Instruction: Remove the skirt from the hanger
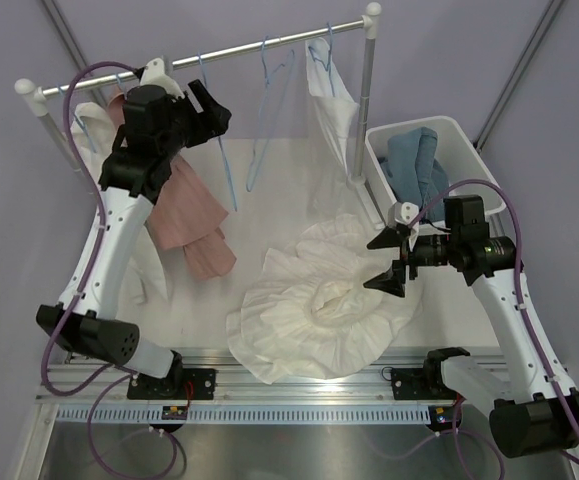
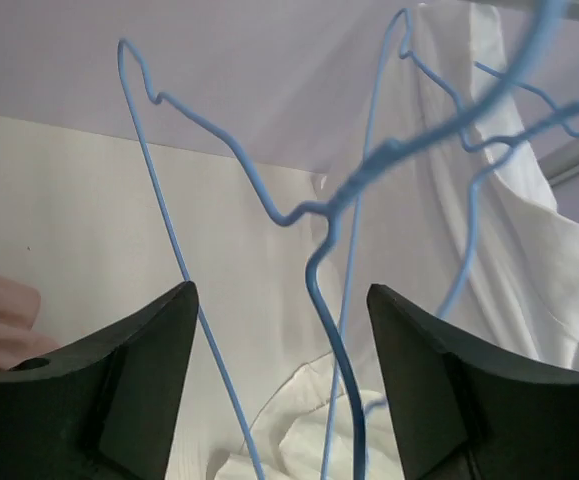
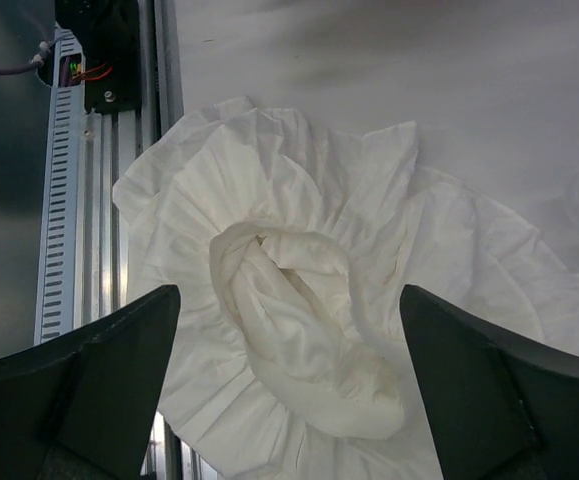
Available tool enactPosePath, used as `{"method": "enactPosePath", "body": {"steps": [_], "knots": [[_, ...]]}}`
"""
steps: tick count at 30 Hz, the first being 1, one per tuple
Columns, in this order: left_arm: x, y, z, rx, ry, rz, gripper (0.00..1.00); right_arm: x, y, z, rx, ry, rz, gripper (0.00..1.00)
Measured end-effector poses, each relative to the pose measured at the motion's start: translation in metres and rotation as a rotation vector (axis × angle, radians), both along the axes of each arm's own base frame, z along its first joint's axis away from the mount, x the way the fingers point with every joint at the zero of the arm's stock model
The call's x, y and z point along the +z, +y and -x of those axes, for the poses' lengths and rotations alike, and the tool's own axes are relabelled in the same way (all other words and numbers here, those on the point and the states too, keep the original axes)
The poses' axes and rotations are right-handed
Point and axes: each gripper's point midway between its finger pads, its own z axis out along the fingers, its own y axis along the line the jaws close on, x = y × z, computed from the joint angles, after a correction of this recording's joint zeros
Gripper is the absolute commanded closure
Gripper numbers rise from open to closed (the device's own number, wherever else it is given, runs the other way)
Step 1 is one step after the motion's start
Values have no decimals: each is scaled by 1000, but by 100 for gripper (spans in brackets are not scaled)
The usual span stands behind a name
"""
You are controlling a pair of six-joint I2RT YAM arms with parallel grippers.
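The white pleated skirt (image 1: 319,310) lies in a crumpled heap on the table, off any hanger; it fills the right wrist view (image 3: 299,330). My right gripper (image 1: 369,264) is open and empty, hovering over the skirt's right side (image 3: 289,295). My left gripper (image 1: 214,105) is open and empty, raised by the rail. In the left wrist view (image 2: 279,290) two bare blue wire hangers (image 2: 314,215) hang between and beyond its fingers, not gripped. They hang on the rail in the top view (image 1: 224,160). A corner of the skirt (image 2: 299,430) shows below.
A clothes rail (image 1: 209,55) spans the back on two posts. A pink garment (image 1: 184,205) hangs at the left, a white garment (image 1: 331,130) at the right. A white bin (image 1: 459,130) with blue cloth (image 1: 417,165) stands at the right. The metal base rail (image 1: 299,385) runs along the front.
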Motion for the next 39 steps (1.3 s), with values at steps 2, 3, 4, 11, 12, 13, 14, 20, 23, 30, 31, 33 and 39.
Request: {"method": "enactPosePath", "body": {"steps": [2, 3, 4, 11, 12, 13, 14, 20, 23, 30, 31, 33, 39], "knots": [[10, 0, 18, -21, -27, 18, 13, -4, 2, 7, 50, -28, 8, 0], [17, 1, 30, -34, -46, 25, 11, -8, 4, 11, 76, -40, 17, 1], [24, 2, 40, -43, -68, 33, 9, -13, 7, 14, 100, -48, 28, 1], [48, 18, 110, -72, -197, 16, 1, -85, 39, 13, 245, -103, 305, 1], [47, 21, 120, -71, -211, 5, 1, -98, 41, 5, 239, -110, 356, 1], [43, 24, 127, -69, -212, -8, 1, -108, 41, -4, 224, -120, 405, 1], [35, 29, 138, -65, -217, -23, 1, -121, 42, -15, 205, -137, 459, 1], [-21, 49, 189, -51, -182, -102, 1, -187, 29, -63, 108, -165, 698, 3], [-40, 54, 209, -59, -188, -115, 1, -209, 23, -72, 98, -160, 770, 35], [-67, 56, 245, -91, -232, -96, 1, -201, 26, -61, 107, -99, 745, 100], [-68, 56, 247, -94, -238, -92, 1, -189, 29, -58, 107, -102, 714, 100], [-69, 56, 252, -98, -251, -79, 1, -157, 33, -53, 103, -112, 647, 100], [-66, 54, 261, -109, -278, -52, 1, 12, 11, -73, -43, -251, 341, 100]]}}
